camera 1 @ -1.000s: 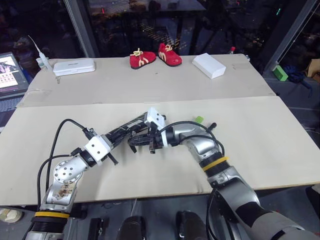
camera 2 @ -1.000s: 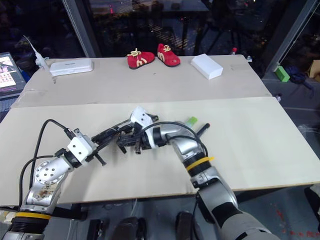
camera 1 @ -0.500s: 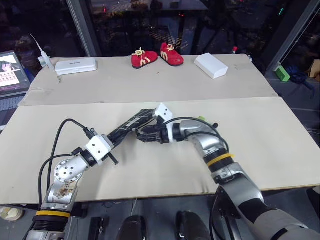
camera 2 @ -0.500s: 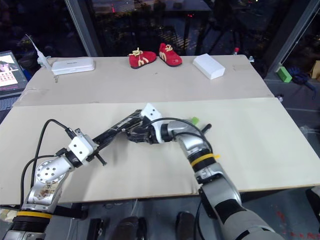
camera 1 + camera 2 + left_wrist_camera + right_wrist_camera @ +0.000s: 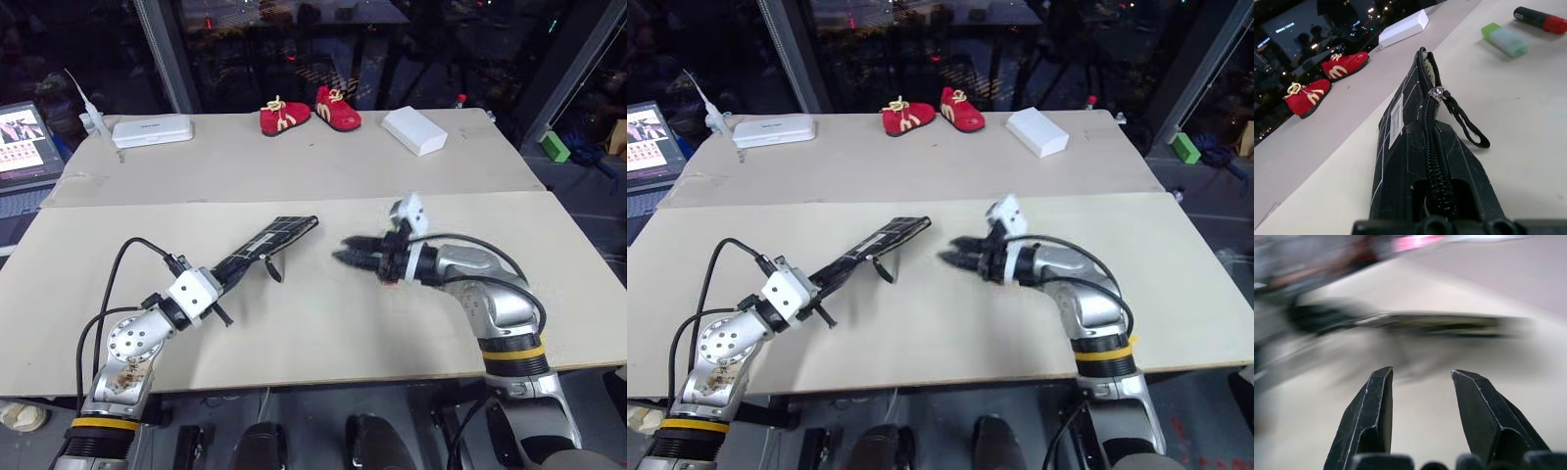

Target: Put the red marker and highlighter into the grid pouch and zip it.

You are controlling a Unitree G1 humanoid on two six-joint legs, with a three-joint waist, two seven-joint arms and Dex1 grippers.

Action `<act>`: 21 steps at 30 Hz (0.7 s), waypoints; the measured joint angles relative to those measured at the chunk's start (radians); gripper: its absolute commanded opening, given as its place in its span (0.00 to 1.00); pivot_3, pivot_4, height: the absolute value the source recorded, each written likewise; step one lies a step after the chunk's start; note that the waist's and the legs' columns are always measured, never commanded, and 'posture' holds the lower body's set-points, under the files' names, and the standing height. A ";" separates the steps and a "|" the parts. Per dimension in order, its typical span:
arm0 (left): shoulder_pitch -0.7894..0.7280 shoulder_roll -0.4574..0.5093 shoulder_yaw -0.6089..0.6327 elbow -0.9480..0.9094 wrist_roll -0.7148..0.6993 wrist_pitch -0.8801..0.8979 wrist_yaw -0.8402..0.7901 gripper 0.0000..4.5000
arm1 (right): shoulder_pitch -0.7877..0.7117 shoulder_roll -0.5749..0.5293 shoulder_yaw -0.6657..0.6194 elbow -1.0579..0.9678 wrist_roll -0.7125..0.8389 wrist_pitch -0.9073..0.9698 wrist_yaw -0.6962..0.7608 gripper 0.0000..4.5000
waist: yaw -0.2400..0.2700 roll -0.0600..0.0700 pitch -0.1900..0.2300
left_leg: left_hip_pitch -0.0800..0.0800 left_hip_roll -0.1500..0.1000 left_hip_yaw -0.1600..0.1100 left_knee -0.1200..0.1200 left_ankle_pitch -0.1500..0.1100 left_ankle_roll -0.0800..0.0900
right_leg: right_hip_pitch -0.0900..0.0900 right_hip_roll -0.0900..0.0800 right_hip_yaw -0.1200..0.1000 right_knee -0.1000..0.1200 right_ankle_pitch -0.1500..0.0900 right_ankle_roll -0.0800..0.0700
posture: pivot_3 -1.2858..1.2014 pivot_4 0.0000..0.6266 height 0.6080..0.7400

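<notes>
Swinging rightward off the grid pouch, the right end effector is hovering spread and empty; left end effector is clenching the pouch.

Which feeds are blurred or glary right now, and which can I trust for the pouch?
Right wrist view: background motion-smeared, the grid pouch just a dark streak; only the right tool and its open fingers are crisp. Left wrist view: sharp on the zipper, with the highlighter and red marker readable. Head views: evenly lit table, lights reflected in the dark windows behind.
</notes>
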 measured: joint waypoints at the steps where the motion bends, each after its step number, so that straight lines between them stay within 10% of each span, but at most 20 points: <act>1: 0.001 -0.002 0.000 -0.001 0.000 0.000 0.000 0.00 | 0.013 0.004 -0.042 -0.022 0.008 0.031 -0.052 0.48 | 0.002 0.000 0.000 | -0.001 0.000 0.000 0.000 0.000 0.000 | -0.001 0.000 0.000 0.000 0.000 0.000 | 0.52 0.24 1.00; 11: -0.033 -0.020 -0.006 0.026 0.000 -0.008 -0.004 0.00 | 0.119 0.020 -0.084 -0.298 -0.066 0.237 -0.420 0.48 | -0.002 0.000 0.000 | 0.000 -0.001 -0.001 0.000 0.000 0.001 | 0.001 0.000 0.000 -0.002 0.000 0.000 | 0.52 0.24 1.00; 17: -0.040 -0.031 -0.019 0.058 0.000 -0.010 -0.013 0.00 | 0.119 0.023 -0.086 -0.266 -0.107 0.238 -0.503 0.86 | -0.002 0.000 0.000 | -0.002 -0.001 -0.001 0.000 0.000 0.001 | 0.000 0.000 0.000 -0.002 0.000 0.001 | 0.52 0.24 1.00; 21: -0.041 -0.040 -0.022 0.060 0.000 -0.011 -0.014 0.00 | 0.108 0.062 -0.140 -0.215 -0.114 0.292 -0.589 0.86 | -0.001 0.000 0.000 | -0.002 -0.001 -0.001 0.000 0.000 0.001 | 0.000 0.000 0.000 -0.002 0.000 0.001 | 0.52 0.24 1.00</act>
